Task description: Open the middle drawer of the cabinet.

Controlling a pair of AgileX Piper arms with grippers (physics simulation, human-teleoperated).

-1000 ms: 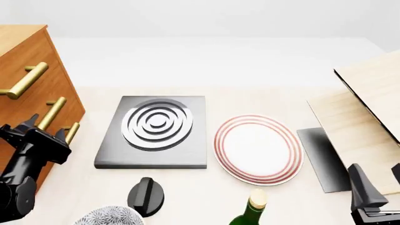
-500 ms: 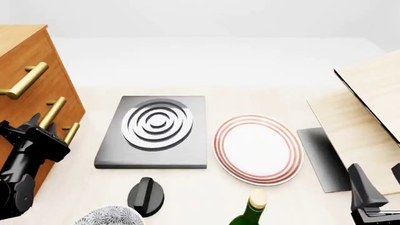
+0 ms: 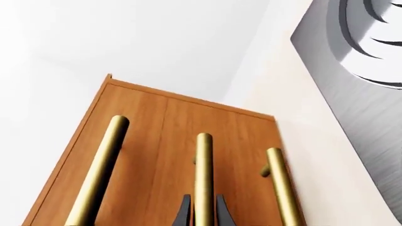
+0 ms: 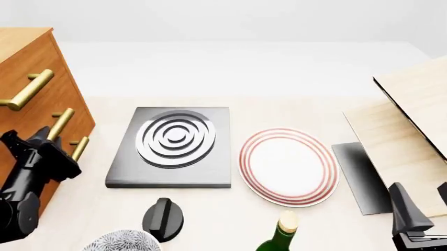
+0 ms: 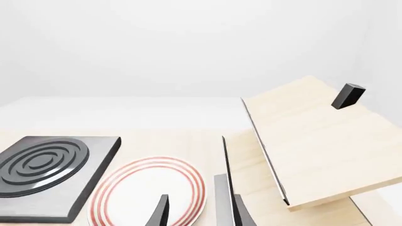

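The cabinet (image 4: 28, 63) stands at the left, with three stacked fronts and brass bar handles. The middle drawer (image 4: 43, 107) looks flush with the other fronts; its handle (image 4: 62, 121) is the second bar. My left gripper (image 4: 43, 140) is at that handle. In the left wrist view the two fingertips (image 3: 183, 212) sit tight on either side of the middle bar (image 3: 203, 169), between the uppermost bar (image 3: 100, 169) and the lowest bar (image 3: 279, 188). My right gripper (image 4: 422, 204) is open and empty at the front right, its fingers (image 5: 160, 212) well to the right of the plate.
A grey hob (image 4: 175, 146) lies beside the cabinet, with a red-rimmed plate (image 4: 288, 166) to its right. A black knob (image 4: 164, 217), a patterned bowl (image 4: 122, 241) and a green bottle (image 4: 283, 232) sit at the front. Pale light-wood boards (image 4: 412, 120) and a dark slab (image 4: 359, 175) are on the right.
My left gripper has shifted a little left and up, closer onto the middle handle. The drawer fronts and the right arm have not moved.
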